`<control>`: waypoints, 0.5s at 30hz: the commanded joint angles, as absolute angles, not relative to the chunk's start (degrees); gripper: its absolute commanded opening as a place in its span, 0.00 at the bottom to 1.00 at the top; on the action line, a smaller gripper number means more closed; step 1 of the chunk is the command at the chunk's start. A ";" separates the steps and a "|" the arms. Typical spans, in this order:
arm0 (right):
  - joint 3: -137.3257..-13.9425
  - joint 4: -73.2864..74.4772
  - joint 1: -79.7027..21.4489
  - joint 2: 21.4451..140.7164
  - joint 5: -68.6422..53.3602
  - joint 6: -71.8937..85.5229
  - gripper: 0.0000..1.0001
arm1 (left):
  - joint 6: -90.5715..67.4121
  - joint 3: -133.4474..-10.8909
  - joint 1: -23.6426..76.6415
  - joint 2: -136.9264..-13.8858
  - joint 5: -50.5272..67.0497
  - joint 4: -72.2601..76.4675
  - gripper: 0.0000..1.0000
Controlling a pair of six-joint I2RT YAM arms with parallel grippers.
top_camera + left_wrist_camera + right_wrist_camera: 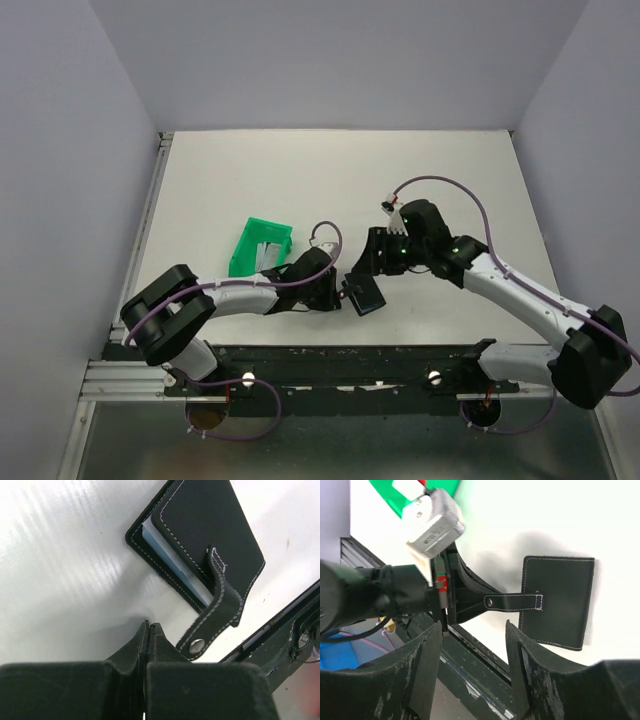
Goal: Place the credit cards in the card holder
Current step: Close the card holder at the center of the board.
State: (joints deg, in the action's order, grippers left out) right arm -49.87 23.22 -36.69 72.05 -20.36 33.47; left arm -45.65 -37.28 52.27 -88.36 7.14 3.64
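The card holder (210, 525) is a black stitched wallet lying folded on the white table, near the front edge. Pale blue and white card edges (172, 562) show between its flaps. Its strap with the light stud (196, 645) sticks out loose towards my left gripper (149, 626), which is shut, empty, and just beside the strap end. In the right wrist view the holder (560, 602) lies ahead of my right gripper (474, 625), which is open, empty and above the table. From above, the holder (367, 295) sits between the left gripper (338, 292) and the right gripper (372, 265).
A green plastic bin (260, 247) lies behind the left arm, with pale flat things inside that I cannot make out. The black rail at the table's front edge (400, 355) runs just below the holder. Grey walls enclose the table on three sides.
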 commanded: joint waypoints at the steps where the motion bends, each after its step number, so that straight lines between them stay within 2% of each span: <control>1: -49.83 24.77 -36.21 66.80 -15.31 31.03 0.62 | -45.97 -34.28 52.65 -85.87 4.31 0.97 0.00; 5: -50.36 30.04 -35.86 65.39 -5.74 31.99 0.62 | -46.32 -34.01 52.65 -85.69 4.04 0.62 0.00; 8: -53.25 37.33 -34.63 70.55 2.00 33.66 0.61 | -46.41 -34.19 52.65 -84.99 3.96 0.09 0.00; 15: -53.44 33.24 -32.44 81.12 -3.94 31.47 0.66 | -45.53 -33.75 52.65 -75.26 0.53 -5.97 0.00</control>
